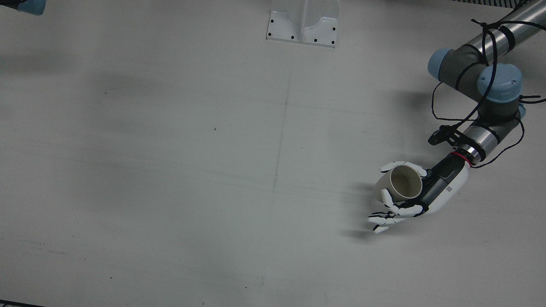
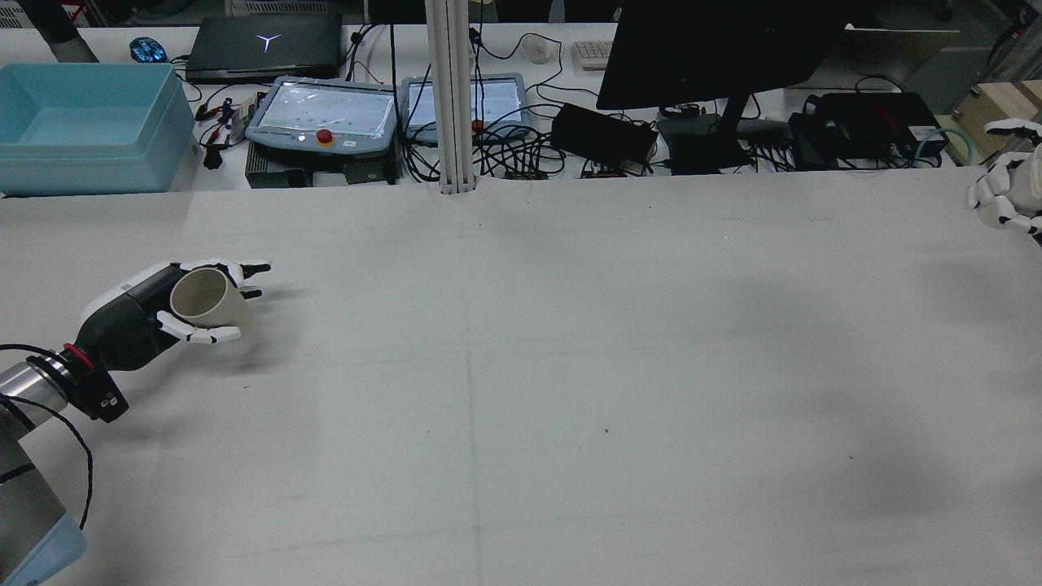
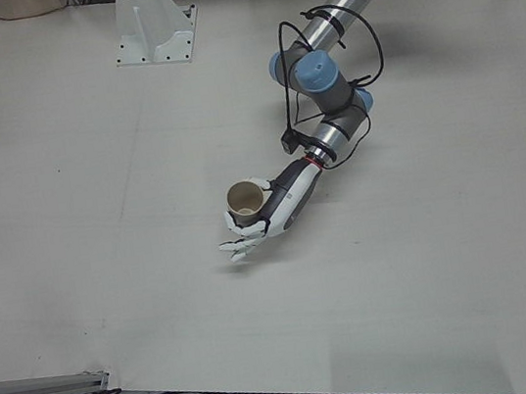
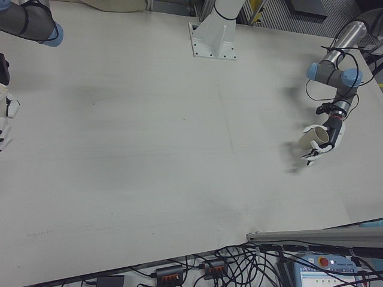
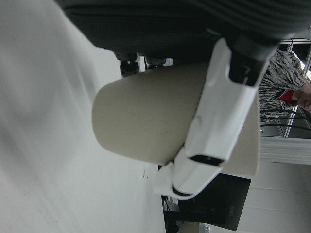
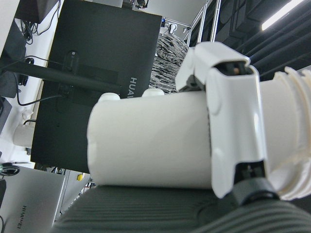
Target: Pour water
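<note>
My left hand [image 1: 428, 194] is shut on a beige cup [image 1: 403, 183] and holds it a little above the white table, mouth up and slightly tilted. The hand and cup also show in the rear view [image 2: 130, 313] [image 2: 207, 301], the left-front view [image 3: 280, 209] [image 3: 244, 200] and the right-front view [image 4: 326, 140] [image 4: 312, 136]. In the left hand view the fingers [image 5: 218, 121] wrap the cup [image 5: 146, 126]. My right hand [image 2: 1009, 195] is at the table's far side edge, also in the right-front view [image 4: 5, 113]. Its fingers [image 6: 233, 126] are closed on a white bottle [image 6: 150, 141].
A white pedestal base [image 1: 303, 25] stands at the robot's side of the table. Past the far table edge are a blue bin [image 2: 81, 122], two teach pendants [image 2: 321, 118], a black monitor [image 2: 716, 49] and cables. The wide white table top [image 2: 521, 366] lies between the hands.
</note>
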You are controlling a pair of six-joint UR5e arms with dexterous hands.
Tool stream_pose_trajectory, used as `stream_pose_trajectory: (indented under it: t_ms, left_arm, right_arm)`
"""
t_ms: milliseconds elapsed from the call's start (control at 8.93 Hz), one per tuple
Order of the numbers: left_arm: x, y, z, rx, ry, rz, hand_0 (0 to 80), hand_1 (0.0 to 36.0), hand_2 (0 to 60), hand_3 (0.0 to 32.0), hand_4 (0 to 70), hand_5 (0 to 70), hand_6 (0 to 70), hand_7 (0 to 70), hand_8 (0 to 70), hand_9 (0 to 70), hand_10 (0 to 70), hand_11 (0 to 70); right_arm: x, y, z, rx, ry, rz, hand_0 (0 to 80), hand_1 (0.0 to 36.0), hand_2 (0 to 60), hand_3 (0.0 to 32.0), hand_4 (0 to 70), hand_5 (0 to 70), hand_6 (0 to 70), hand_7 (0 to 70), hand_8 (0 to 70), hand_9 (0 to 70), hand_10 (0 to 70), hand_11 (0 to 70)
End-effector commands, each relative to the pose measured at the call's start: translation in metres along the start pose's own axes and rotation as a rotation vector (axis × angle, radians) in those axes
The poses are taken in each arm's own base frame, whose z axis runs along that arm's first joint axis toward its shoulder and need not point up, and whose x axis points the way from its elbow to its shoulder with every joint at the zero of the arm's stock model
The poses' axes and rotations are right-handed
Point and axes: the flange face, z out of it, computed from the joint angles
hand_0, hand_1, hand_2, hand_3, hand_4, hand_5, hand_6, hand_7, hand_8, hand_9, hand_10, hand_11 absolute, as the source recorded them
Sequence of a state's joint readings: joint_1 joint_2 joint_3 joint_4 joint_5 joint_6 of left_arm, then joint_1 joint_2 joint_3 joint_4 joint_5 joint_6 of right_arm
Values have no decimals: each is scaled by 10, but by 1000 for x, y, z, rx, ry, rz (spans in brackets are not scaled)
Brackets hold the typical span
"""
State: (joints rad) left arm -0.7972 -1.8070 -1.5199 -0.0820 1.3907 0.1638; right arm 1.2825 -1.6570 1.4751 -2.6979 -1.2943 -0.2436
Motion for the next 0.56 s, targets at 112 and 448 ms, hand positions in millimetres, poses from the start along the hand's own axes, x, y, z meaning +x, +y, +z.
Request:
stream_pose_trajectory:
  t_ms: [112, 448]
  left_arm:
    - [39, -94, -71, 74, 38, 42, 800, 360, 600, 0, 700, 700, 237, 196, 134, 91, 134, 230]
    - [39, -131, -103, 111, 34, 94, 800, 360, 600, 0, 700, 700, 240, 198, 137, 96, 137, 234]
  right_arm:
    - [21, -91, -15, 34, 10, 30, 800, 360, 600, 0, 229, 349, 700, 700, 700, 700, 493, 700]
    - [32, -150, -40, 103, 32, 7, 795, 360, 600, 0, 214, 344, 700, 700, 700, 700, 488, 700]
